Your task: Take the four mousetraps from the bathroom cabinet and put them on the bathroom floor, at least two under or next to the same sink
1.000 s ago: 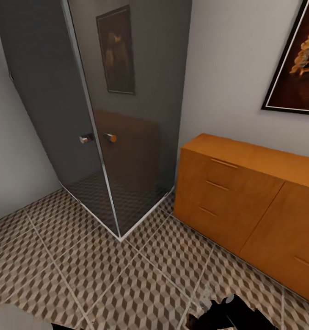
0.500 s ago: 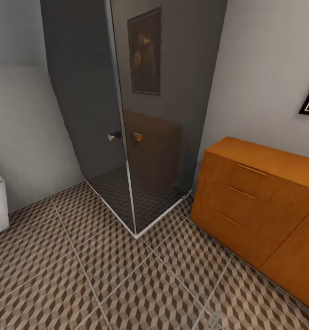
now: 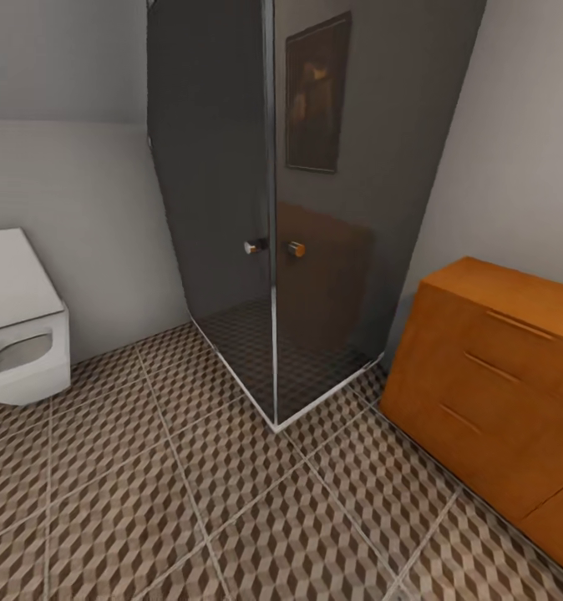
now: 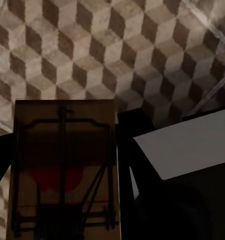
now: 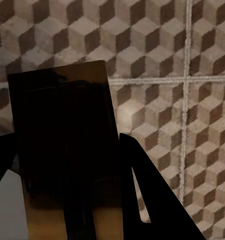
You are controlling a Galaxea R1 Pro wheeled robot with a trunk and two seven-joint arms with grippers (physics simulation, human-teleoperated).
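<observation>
In the left wrist view a flat brown mousetrap (image 4: 65, 165) with a wire frame and a red patch sits between the dark fingers (image 4: 137, 160) of my left gripper (image 4: 66, 150), which is shut on it above the cube-patterned bathroom floor (image 4: 117, 50). My right gripper (image 5: 67, 167) is shut on a second, darker mousetrap (image 5: 62, 130), also over floor tiles (image 5: 157, 50). The orange-brown cabinet (image 3: 499, 376) stands at the right of the head view with its drawer fronts closed. The bathroom sink is out of view.
A dark glass shower enclosure (image 3: 273, 250) with round door knobs fills the room's corner, just left of the cabinet. A square white toilet (image 3: 22, 334) hangs on the left wall. Patterned floor (image 3: 190, 501) spreads between them.
The head view has swung left: the toilet has come into sight, the framed picture on the right wall has left it, and the cabinet has slid to the right edge.
</observation>
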